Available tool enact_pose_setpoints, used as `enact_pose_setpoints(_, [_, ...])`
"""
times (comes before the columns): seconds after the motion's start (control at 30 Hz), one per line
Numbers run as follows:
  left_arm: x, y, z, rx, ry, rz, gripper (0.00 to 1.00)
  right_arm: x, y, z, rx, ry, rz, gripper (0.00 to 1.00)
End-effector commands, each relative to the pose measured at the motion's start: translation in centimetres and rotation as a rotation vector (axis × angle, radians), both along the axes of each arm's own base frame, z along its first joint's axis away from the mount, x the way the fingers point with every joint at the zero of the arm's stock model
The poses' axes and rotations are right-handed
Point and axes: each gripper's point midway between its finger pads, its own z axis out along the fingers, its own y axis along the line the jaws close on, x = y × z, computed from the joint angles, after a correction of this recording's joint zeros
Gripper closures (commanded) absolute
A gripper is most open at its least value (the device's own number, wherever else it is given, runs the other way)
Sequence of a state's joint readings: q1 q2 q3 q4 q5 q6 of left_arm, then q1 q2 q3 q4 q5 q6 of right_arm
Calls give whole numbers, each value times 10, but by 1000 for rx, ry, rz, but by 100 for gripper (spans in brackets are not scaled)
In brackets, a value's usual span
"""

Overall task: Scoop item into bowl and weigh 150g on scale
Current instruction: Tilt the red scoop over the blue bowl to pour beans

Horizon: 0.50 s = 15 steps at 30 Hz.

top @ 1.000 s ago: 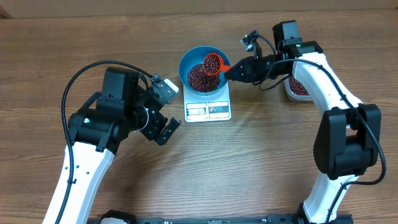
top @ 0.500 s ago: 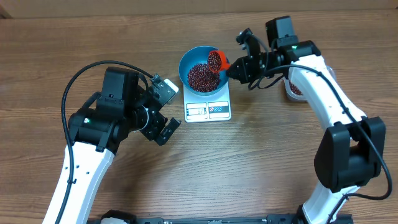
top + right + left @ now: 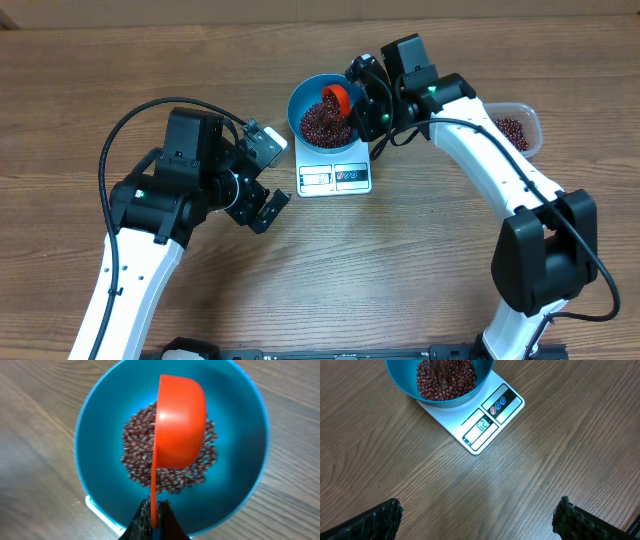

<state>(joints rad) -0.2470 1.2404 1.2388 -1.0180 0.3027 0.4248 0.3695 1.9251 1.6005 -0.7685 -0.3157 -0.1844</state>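
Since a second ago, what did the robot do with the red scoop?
The right gripper, still shut on the red scoop, swung left and rolled it over above the blue bowl, so the beans that filled it poured in. The bowl, the scale and the open left gripper stayed put.

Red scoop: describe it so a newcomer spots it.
On the wooden table, a white scale sits mid-table with a blue bowl on it. Over the bowl's beans hangs the scoop, tipped over, handle pinched in the right claw. Its neighbours are blue and white; it is bright orange-red.
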Motion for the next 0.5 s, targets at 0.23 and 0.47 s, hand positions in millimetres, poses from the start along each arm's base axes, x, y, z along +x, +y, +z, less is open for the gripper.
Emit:
enact_pose_setpoints(0.23, [4,-1,8,-5,-19,-2,0,11,-11,16,-155,-142,-17,96])
enact_pose_setpoints(0.47, [5,-1,8,-5,-19,1,0,10,-5,26,-219,-207,-4,96])
